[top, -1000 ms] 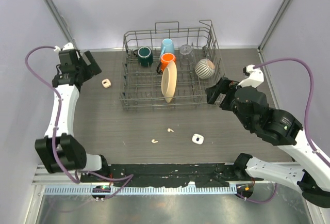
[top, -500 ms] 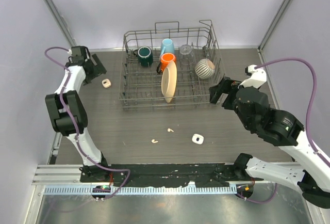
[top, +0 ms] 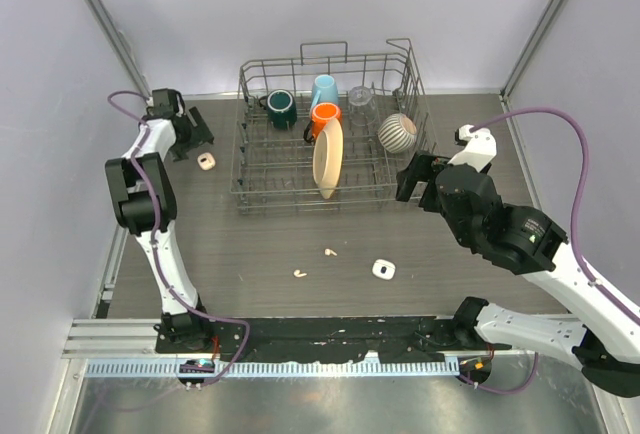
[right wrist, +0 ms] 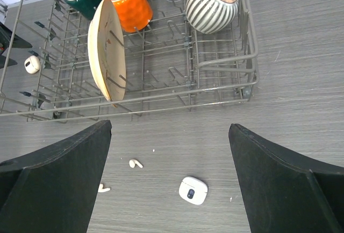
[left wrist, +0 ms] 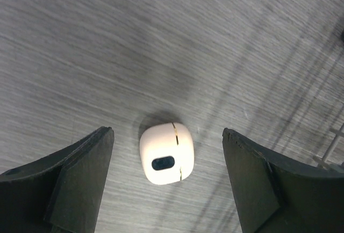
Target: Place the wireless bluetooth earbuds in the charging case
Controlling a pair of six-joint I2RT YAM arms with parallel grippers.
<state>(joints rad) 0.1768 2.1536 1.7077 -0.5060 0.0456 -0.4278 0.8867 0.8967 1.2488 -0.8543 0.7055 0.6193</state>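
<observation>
Two earbuds only are visible.

Top view: far earbud [top: 329, 252] and near earbud [top: 300, 274] lie loose on the desk [top: 250, 244], in front of the dish rack [top: 330, 139]. The right case [top: 384, 270] is just beside them. The left case [top: 206, 161] sits well apart, left of the rack. My left tool [top: 192, 134] hangs over that case. My right tool [top: 412, 178] is by the rack's right end.

Left wrist: tool spread wide and empty. The left case is centred between the fingers [left wrist: 75, 184], not touched. Its lid is closed. Judgement: I am lined up to take this case because it lies far from the buds.

Right wrist: tool wide open, holding nothing, well above the desk. Both earbuds and the right case are in frame below. Judgement: a survey pose, with the pick not yet chosen.
</observation>
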